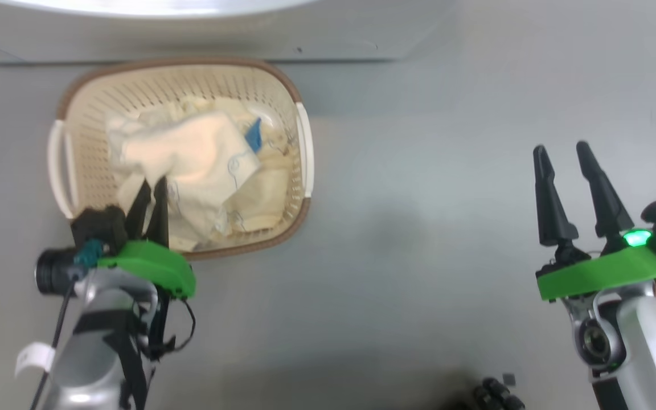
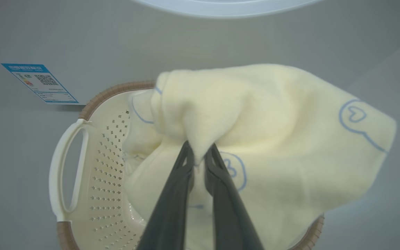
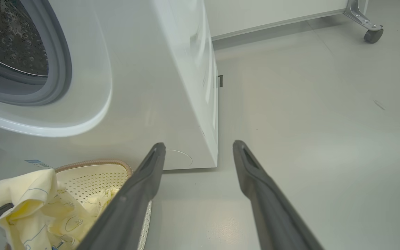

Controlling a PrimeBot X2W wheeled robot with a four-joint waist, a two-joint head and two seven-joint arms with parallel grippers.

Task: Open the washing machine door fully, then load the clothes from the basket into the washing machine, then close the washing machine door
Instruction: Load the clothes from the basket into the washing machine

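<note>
Left gripper [image 2: 198, 150] was pinched tight on a fold of the clothes [image 2: 255, 114], holding that piece above the basket [image 2: 82, 163]; more lay inside. Right gripper [image 1: 561, 149] hung spread apart with nothing in it, over the floor [image 1: 419, 256] well right of the basket. Beyond, the washing machine [image 3: 158, 86] had its drum [image 3: 9, 38] uncovered, so door-opening looked done. Loading looked barely begun; closing remained.

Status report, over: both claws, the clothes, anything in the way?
Left claw shut on yellow cloth, over the basket. Right claw open, empty. Drum open to view; no obstacle seen.
</note>
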